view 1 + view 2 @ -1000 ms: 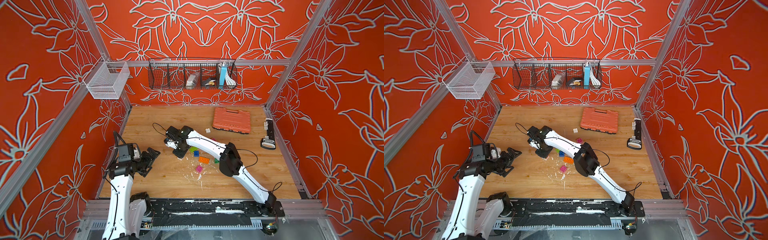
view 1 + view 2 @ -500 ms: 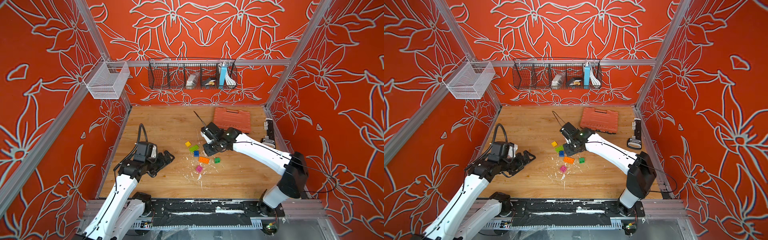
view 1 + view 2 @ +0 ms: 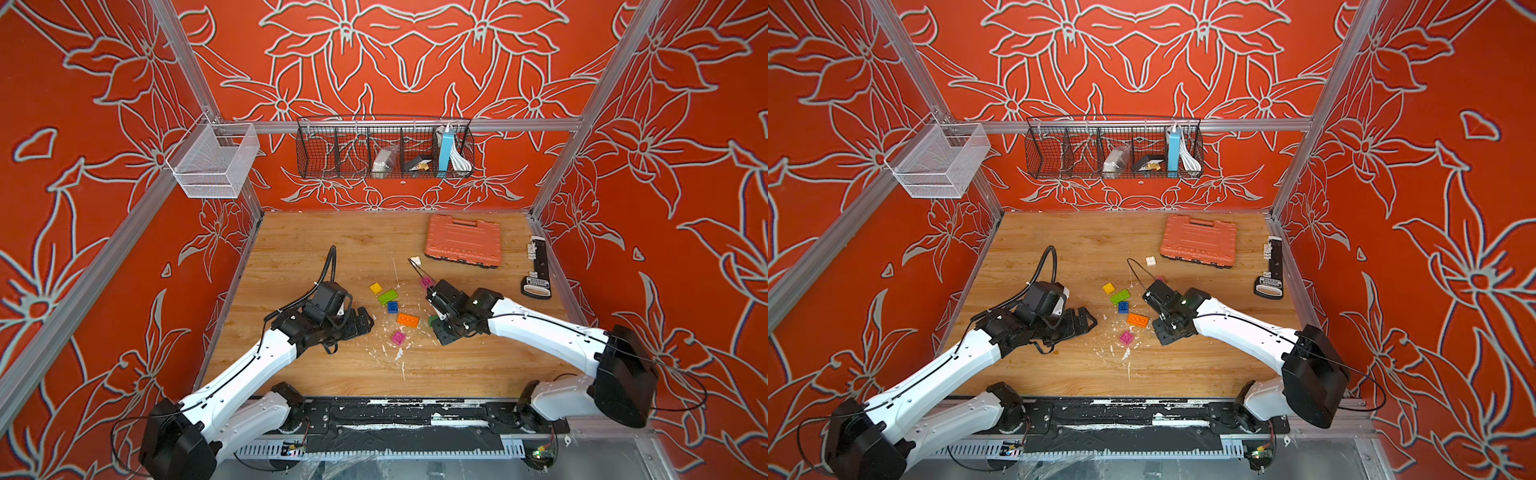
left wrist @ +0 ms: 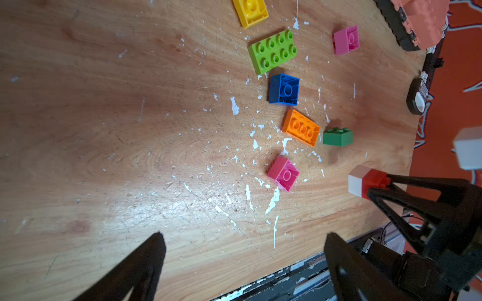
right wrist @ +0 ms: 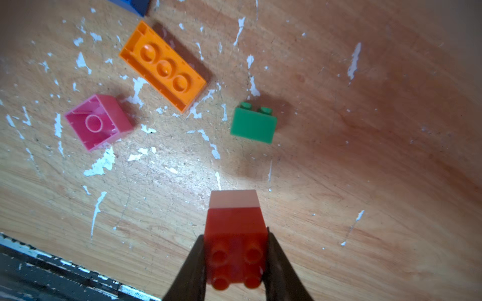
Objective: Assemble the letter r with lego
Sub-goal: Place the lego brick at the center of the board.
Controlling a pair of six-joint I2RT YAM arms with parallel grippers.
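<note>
You have walls [image 3: 407, 62] of orange-red carrying large flowers outlined in grey-white, and a table [image 3: 316, 249] of honey-toned wood grain flecked with white chips. On it you see plain solid colours: a yellow brick [image 3: 375, 287], lime brick [image 3: 387, 296], blue brick [image 3: 392, 307], orange brick [image 3: 407, 320], magenta brick [image 3: 398, 338], pink brick [image 3: 427, 282], green brick [image 4: 338, 137] and off-white brick [image 3: 415, 260], plus a red-and-white stack [image 5: 236, 234], red on the studded half, white on the other. The ribbed case [image 3: 463, 241] reads salmon-orange; the left arm [image 3: 249, 370] and right arm [image 3: 540, 328] are white with black joints.
</note>
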